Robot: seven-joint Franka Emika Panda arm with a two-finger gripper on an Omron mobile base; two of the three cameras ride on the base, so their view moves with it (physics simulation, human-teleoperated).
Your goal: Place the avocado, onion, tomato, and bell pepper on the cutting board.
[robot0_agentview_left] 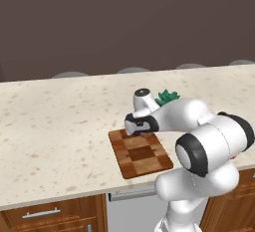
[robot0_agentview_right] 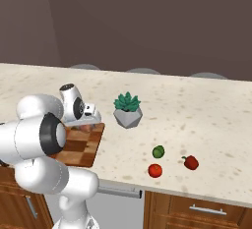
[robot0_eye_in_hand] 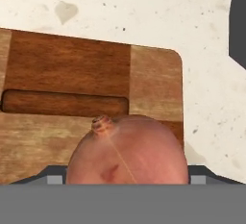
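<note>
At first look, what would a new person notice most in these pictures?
The big white arm bends low over the checkered cutting board near the counter's front edge. In the hand view, a pale pink onion sits close between the gripper's fingers, above the board. Further right on the counter lie the avocado, the tomato and the bell pepper, in front of a teal plant in a grey pot.

Kitchen counter before a dark wall

A pale speckled stone countertop (robot0_agentview_left: 60, 121) runs the full width of the scene, its far edge meeting a flat, dark brown-grey wall (robot0_agentview_left: 124, 17). Rounded grey chair backs (robot0_agentview_right: 142, 70) just top the far edge in a row. Under the near edge sit wooden drawer fronts (robot0_agentview_right: 197, 208) with slim metal bar handles (robot0_agentview_left: 41, 213), and a grey appliance panel (robot0_agentview_left: 132, 208) between them. The light is even and soft, with faint shadows.
</note>
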